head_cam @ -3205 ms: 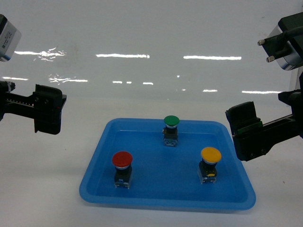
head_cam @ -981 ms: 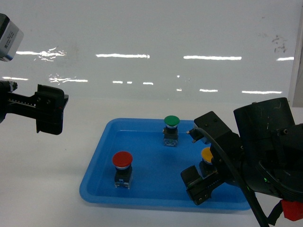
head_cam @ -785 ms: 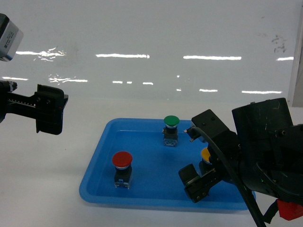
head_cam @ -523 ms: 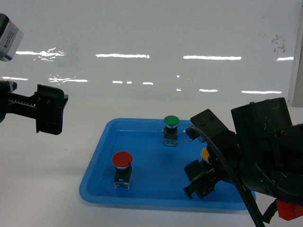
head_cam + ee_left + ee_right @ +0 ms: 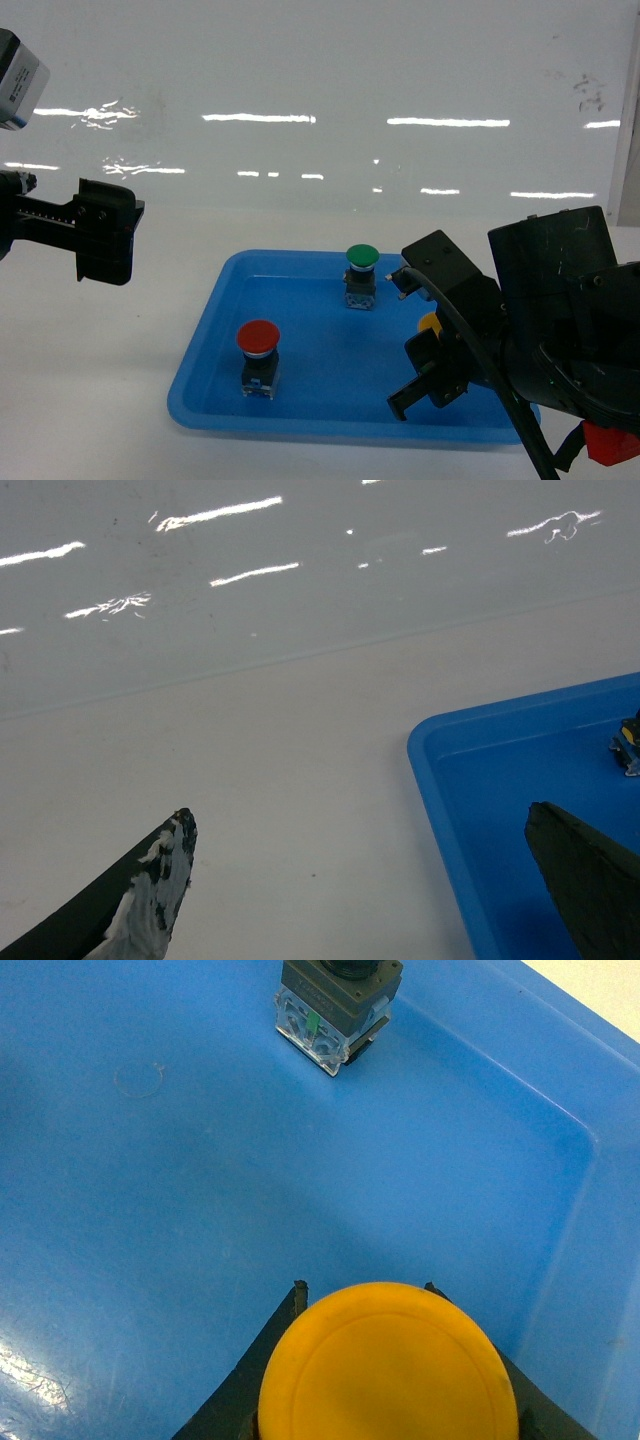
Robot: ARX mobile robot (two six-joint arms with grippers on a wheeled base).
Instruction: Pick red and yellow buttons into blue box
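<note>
Progress is partial: right gripper [image 5: 428,372] clamps yellow button [image 5: 388,1365] in tray [image 5: 215,318]; red button [image 5: 257,339] untouched; left gripper [image 5: 370,880] open.

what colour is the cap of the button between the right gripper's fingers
Yellow-orange. The button cap fills the bottom of the right wrist view, with a dark finger on either side.

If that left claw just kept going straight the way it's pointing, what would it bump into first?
Probably nothing soon. The left gripper hangs open above the white table, aimed toward the far-left corner of the shallow blue tray. If it is angled downward, the table or that tray's rim comes first, but depth is unclear.
</note>
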